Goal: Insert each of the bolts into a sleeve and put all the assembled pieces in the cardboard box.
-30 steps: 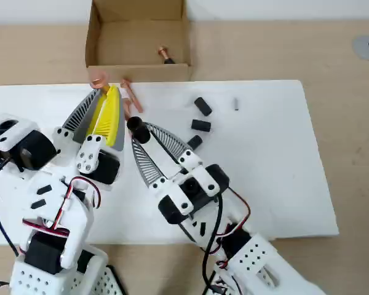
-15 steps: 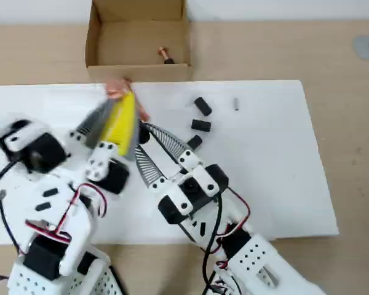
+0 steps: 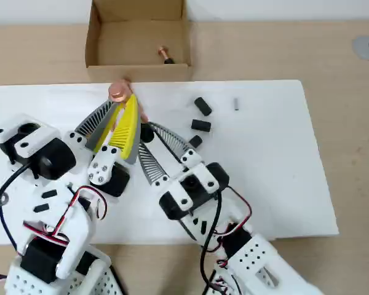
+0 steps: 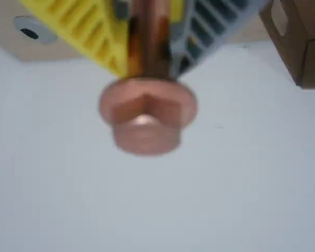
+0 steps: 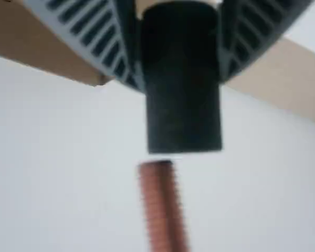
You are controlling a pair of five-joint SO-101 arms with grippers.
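My left gripper, with one yellow finger and one grey, is shut on a copper bolt whose hex head sticks out past the tips. In the left wrist view the bolt hangs over the white mat, clamped by that gripper. Just to its right, my right gripper is shut on a black sleeve. In the right wrist view the sleeve stands out from that gripper, above a threaded bolt shank lying on the mat. The cardboard box at the back holds one assembled piece.
Three loose black sleeves lie on the white mat right of the grippers. A small grey pin sits farther right. A grey disc lies on the wooden table at the back right.
My left gripper has swung to the right with the bolt in it and now sits close beside the right gripper. The right arm has hardly moved.
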